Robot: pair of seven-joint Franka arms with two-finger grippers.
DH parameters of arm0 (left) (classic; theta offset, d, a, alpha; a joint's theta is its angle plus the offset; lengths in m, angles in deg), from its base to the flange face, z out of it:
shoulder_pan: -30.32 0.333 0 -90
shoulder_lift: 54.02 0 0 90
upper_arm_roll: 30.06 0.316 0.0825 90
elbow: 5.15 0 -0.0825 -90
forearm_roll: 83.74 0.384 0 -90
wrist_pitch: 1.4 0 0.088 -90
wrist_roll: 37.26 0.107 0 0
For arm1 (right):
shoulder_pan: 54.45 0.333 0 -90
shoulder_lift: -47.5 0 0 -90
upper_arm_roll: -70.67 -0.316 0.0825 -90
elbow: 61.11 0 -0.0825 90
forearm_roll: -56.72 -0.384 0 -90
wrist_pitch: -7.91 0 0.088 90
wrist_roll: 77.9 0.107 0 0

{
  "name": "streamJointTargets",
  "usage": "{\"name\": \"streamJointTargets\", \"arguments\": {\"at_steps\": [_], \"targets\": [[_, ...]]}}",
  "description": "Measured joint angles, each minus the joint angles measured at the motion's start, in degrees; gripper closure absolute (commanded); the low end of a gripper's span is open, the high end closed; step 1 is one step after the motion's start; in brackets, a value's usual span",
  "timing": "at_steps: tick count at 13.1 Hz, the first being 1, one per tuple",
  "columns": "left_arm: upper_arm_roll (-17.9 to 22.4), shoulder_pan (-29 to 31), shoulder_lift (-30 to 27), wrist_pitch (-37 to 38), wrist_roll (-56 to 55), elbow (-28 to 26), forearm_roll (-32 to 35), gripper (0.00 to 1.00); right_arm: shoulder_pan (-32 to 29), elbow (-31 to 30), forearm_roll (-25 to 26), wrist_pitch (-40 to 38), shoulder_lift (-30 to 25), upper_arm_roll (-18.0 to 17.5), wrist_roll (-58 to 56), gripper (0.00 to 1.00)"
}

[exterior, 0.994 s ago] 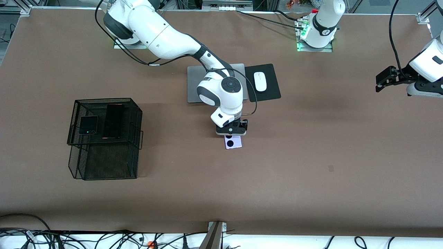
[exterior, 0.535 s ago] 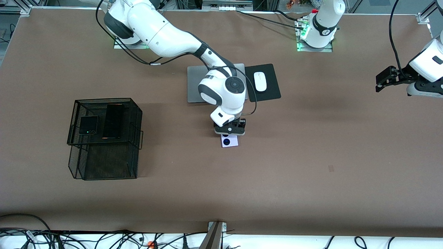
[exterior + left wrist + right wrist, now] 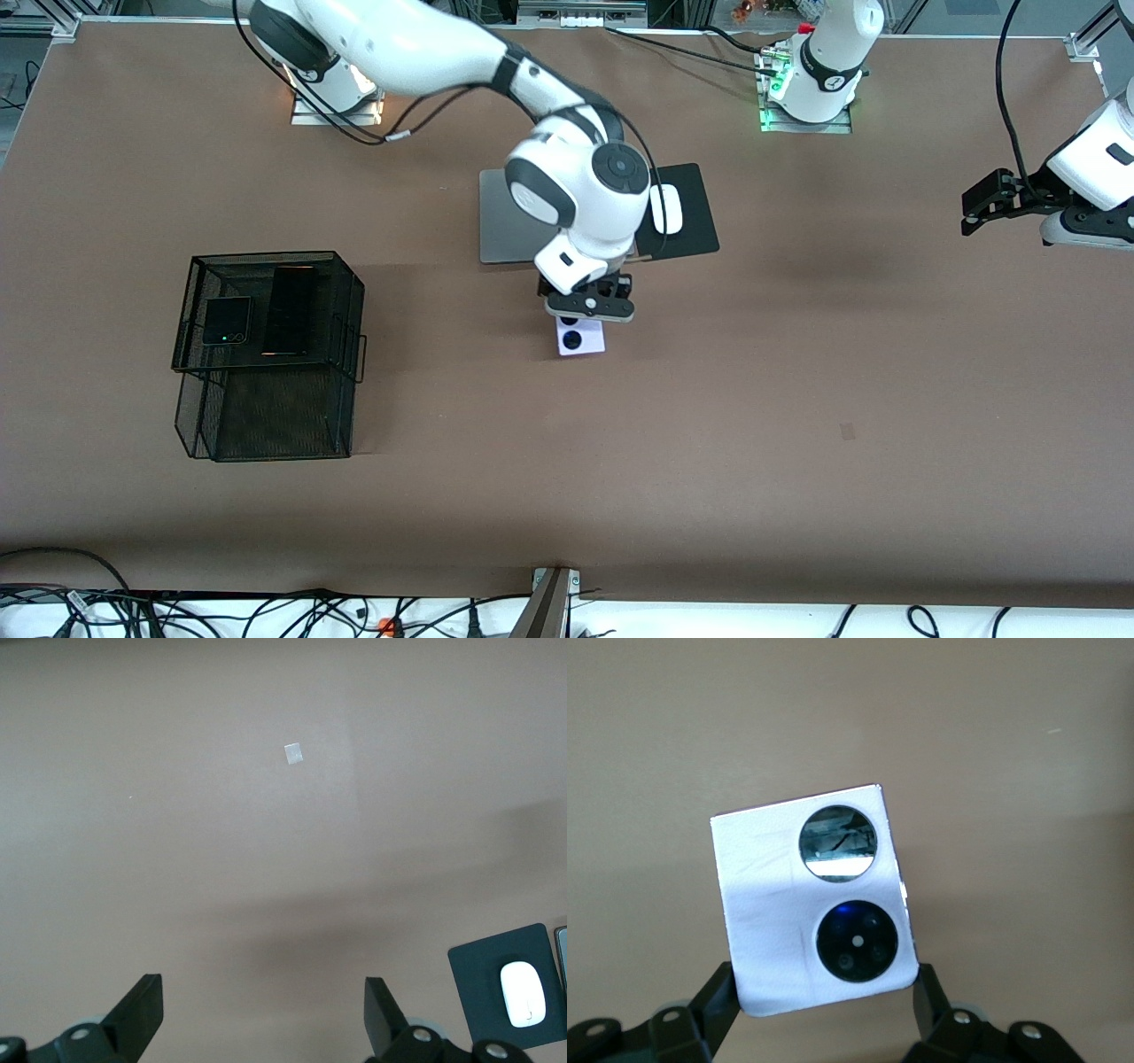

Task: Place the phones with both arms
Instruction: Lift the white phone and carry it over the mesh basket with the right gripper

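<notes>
My right gripper (image 3: 585,326) is shut on the small lilac-white phone (image 3: 580,339) and holds it in the air over the middle of the table. In the right wrist view the fingers (image 3: 719,994) press the two sides of the phone (image 3: 771,904), whose two round black lenses face the camera. The small black folded phone (image 3: 227,320) and the long slim black phone (image 3: 290,310) lie side by side on top of the black mesh basket (image 3: 266,416). My left gripper (image 3: 974,213) (image 3: 261,992) waits open and empty above the left arm's end of the table.
A grey slab (image 3: 505,226) lies partly under the right arm. Beside it a white mouse (image 3: 666,208) (image 3: 523,994) sits on a black pad (image 3: 691,221) (image 3: 483,979). A small tape mark (image 3: 848,431) (image 3: 293,753) is on the brown tabletop.
The right arm has risen with the lilac-white phone in its grip, lifting it off the table and shifting it slightly toward the grey slab. The left arm has not moved.
</notes>
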Motion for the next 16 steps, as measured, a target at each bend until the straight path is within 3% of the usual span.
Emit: {"name": "streamJointTargets", "arguments": {"at_steps": [2,4,7,10,13,16], "targets": [[0.0,0.0,0.0,0.0,0.0,0.0,0.0,0.0,-2.6,-0.1,-3.0,-6.3,-4.9,0.5,-6.3,1.0],[0.0,0.0,0.0,0.0,0.0,0.0,0.0,0.0,-5.1,-2.0,-7.0,-10.0,-10.0,3.6,-14.0,1.0],[0.0,0.0,0.0,0.0,0.0,0.0,0.0,0.0,-6.1,-12.9,-18.6,-7.3,-19.6,17.7,-28.8,1.0],[0.0,0.0,0.0,0.0,0.0,0.0,0.0,0.0,-7.0,-26.7,-24.1,-0.6,-28.0,31.4,-45.3,1.0],[0.0,0.0,0.0,0.0,0.0,0.0,0.0,0.0,-7.6,-32.9,-29.0,5.8,-29.1,41.2,-58.9,1.0],[0.0,0.0,0.0,0.0,0.0,0.0,0.0,0.0,-9.0,-34.9,-35.6,12.3,-24.3,46.7,-67.6,1.0]]}}
